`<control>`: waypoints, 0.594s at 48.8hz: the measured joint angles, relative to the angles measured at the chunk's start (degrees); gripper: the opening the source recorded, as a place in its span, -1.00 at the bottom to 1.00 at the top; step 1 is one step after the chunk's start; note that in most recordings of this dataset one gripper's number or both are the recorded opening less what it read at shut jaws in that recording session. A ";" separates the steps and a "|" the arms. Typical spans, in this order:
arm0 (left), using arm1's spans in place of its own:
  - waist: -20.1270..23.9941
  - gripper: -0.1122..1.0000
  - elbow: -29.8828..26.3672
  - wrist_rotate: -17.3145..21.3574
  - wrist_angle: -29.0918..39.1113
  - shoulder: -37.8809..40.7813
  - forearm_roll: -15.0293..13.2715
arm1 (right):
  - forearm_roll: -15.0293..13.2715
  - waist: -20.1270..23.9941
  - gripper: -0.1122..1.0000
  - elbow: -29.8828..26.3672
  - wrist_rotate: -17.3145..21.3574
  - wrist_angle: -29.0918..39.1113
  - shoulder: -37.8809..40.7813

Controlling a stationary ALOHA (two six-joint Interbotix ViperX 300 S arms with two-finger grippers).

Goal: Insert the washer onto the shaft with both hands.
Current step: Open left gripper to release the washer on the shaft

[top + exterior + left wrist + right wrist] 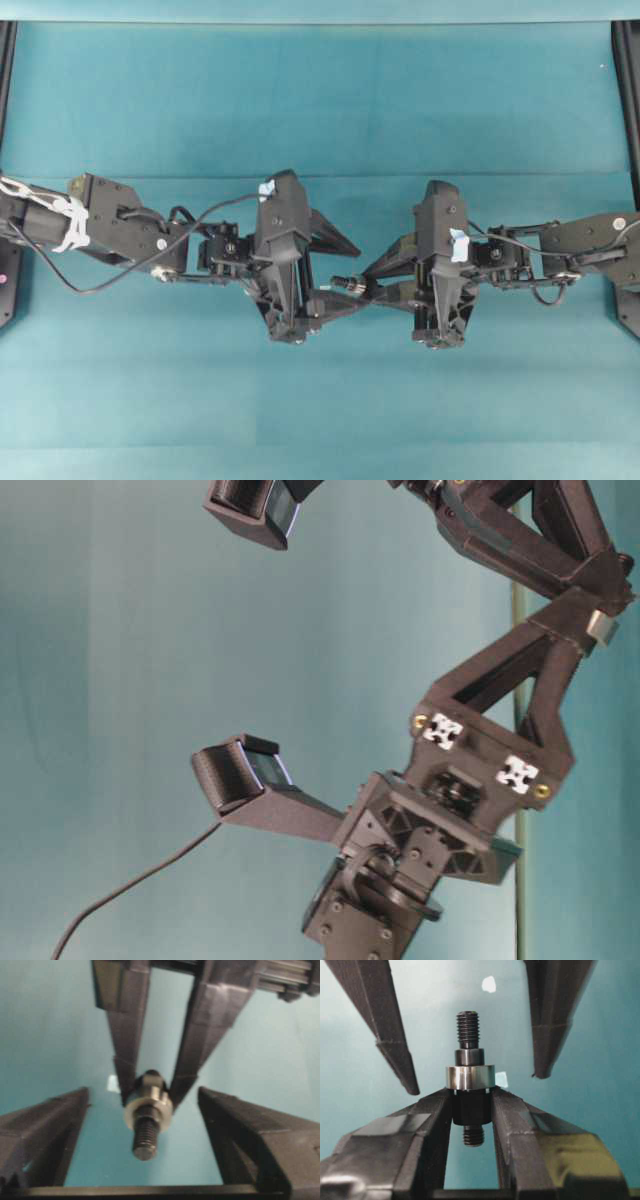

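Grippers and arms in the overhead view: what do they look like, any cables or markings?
Both arms are black and jointed. The left gripper and right gripper have long, pointed triangular fingers. Each wears a pale blue tape tag. Thin black cables loop along both arms; the left arm also has white cord wrapped near the picture's edge.

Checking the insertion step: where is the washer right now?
In the right wrist view the washer sits on the shaft, just above the right gripper clamping it, between the left gripper's spread fingers.
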 measured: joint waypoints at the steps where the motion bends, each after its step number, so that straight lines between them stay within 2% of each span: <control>1: 0.00 0.86 0.09 0.09 0.00 -0.18 0.00 | -0.09 0.00 -0.79 0.09 0.00 0.09 0.00; 29: 0.00 0.85 4.13 0.09 3.87 -4.92 0.00 | -0.09 0.09 -0.79 0.09 0.00 0.18 0.09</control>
